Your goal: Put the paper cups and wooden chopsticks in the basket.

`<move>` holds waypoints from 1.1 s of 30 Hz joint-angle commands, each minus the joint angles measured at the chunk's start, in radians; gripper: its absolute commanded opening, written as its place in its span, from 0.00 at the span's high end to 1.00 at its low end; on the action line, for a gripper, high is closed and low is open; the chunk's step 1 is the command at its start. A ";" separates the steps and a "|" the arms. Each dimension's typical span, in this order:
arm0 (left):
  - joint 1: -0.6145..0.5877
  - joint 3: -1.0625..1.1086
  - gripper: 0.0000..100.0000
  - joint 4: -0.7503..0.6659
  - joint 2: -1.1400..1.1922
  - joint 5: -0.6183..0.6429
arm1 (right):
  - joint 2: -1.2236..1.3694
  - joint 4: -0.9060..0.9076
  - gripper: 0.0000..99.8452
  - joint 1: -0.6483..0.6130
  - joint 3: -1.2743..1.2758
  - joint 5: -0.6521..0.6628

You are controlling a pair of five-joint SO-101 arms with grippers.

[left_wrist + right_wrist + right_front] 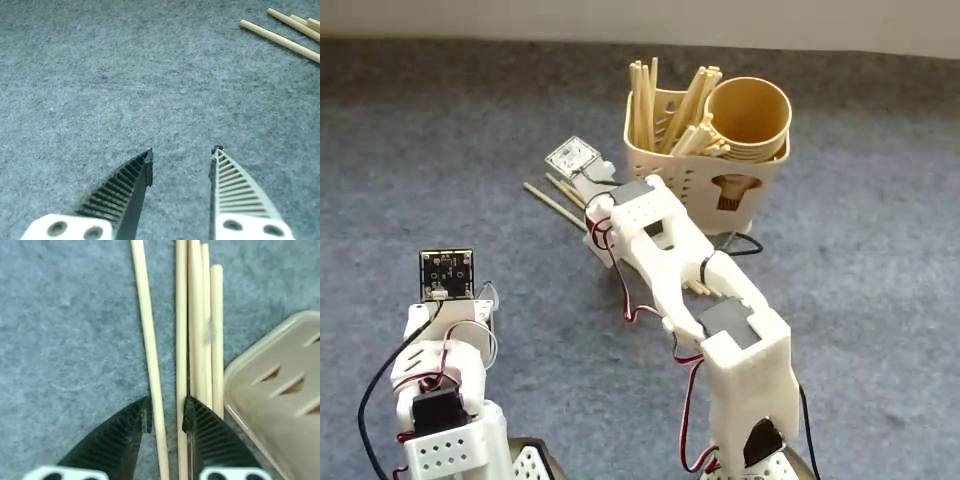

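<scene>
While the left gripper point(181, 155) hangs over bare grey carpet point(440, 130) at the near left, its jaws about half open and holding nothing, the right gripper point(166, 415) sits low over the loose chopsticks point(150, 340) just left of the basket point(690, 185). Its jaws stand narrowly apart, straddling two of those sticks, which lie flat on the carpet. At the far centre, the basket holds stacked paper cups point(750, 115) and several upright chopsticks point(660, 100).

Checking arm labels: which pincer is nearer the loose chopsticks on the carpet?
Right. The right pincer straddles two of the loose chopsticks; the left pincer sits over bare carpet, well away.
</scene>
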 commanded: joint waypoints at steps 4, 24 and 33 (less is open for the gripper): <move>-0.005 0.019 0.81 0.003 -0.004 -0.011 | -0.007 0.050 0.88 -0.039 -0.030 0.012; -0.005 0.019 0.81 0.003 -0.004 -0.011 | 0.067 0.134 0.94 -0.077 -0.030 0.072; -0.005 0.019 0.81 0.003 -0.004 -0.011 | -0.067 0.225 1.00 -0.077 -0.016 0.069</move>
